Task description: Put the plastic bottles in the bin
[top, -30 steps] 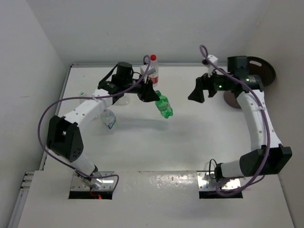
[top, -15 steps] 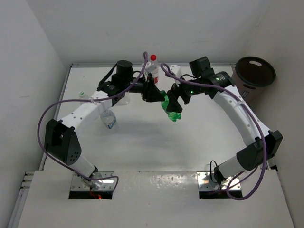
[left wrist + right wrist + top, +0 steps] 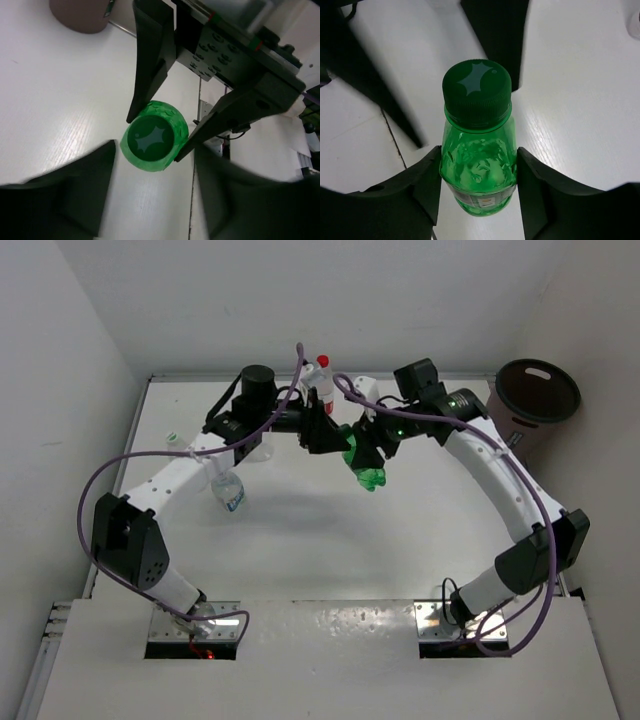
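The right gripper [image 3: 479, 170] is clenched on the body of the green bottle [image 3: 366, 468], which hangs above the table [image 3: 400, 560], nearer to its far edge. The left gripper [image 3: 155, 150] is released, its fingers apart on both sides of the cap. The bin [image 3: 510, 420] stands at the far right corner, well apart from the bottle.

The right arm has swung from beside the bin [image 3: 537, 392] across toward the left arm. The right gripper [image 3: 360, 452], spread wide a second ago, has closed on the green bottle [image 3: 369, 473]. The left gripper [image 3: 335, 443], which clamped that bottle before, seems to have loosened: its blurred fingers [image 3: 75, 185] look just clear of it.
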